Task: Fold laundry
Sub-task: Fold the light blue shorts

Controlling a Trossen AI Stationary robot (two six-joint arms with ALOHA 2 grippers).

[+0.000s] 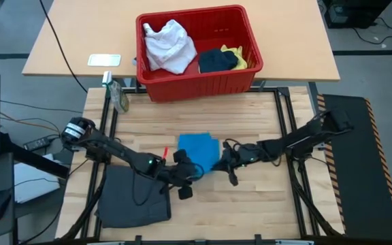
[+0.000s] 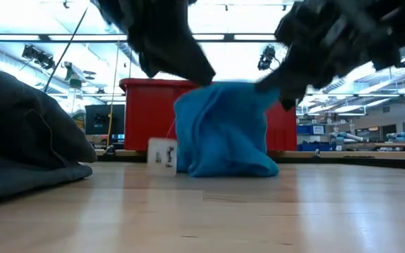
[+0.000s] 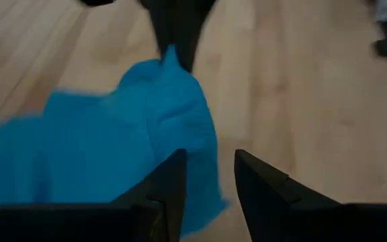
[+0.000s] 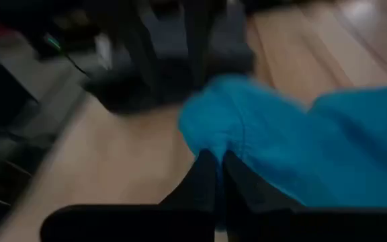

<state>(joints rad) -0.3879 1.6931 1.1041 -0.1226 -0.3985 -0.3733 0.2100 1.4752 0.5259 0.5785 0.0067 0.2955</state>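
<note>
Bright blue garment [image 1: 199,150] held up bunched at table centre. To fold it well — lift the pinched edge only a little, carry it straight over, keep both corners level, no tugging apart.

Right gripper [image 4: 217,176] pinched fully closed on blue cloth at its rt edge. Left gripper [image 3: 209,176] just beside the lower-left edge, part open w/ a gap; grip on cloth unclear. Dark grey garment [image 1: 133,196] lies flat at front left.
</note>
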